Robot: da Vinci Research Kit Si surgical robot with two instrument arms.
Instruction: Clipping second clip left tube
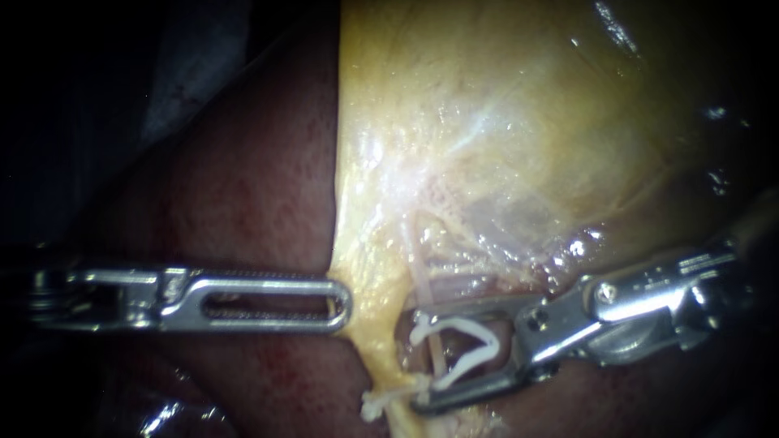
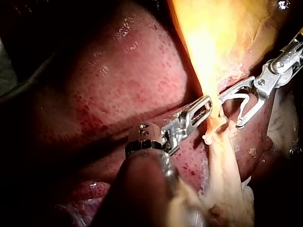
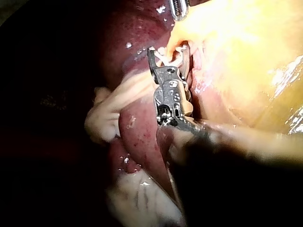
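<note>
The right instrument (image 1: pixel 420 361) has its jaws spread wide, and a white clip (image 1: pixel 464 347) sits seated between them, one leg along each jaw, so the jaws grasp the clip and nothing else. The clip is still open. Its hinge lies toward the instrument's wrist and its mouth faces the view's left in the endoscope view. A thin pale tube (image 1: pixel 422 276) passes through that mouth. The tube's long axis runs almost straight up and down, crossing the line of the jaws, from the gallbladder (image 1: pixel 503 122) above to a lower clip (image 1: pixel 388 397) below. That lower clip is white and already closed, lying just beside the lower jaw's tip. The left instrument (image 1: pixel 345 304) has its slotted jaws pressed together on the gallbladder's yellow margin, where that margin meets the dark red liver (image 1: pixel 251 186). Its shaft comes in level from the left and lies over the liver. The right instrument enters from the right and slopes slightly downward toward its jaws – its wrist joint is in plain sight behind them.
</note>
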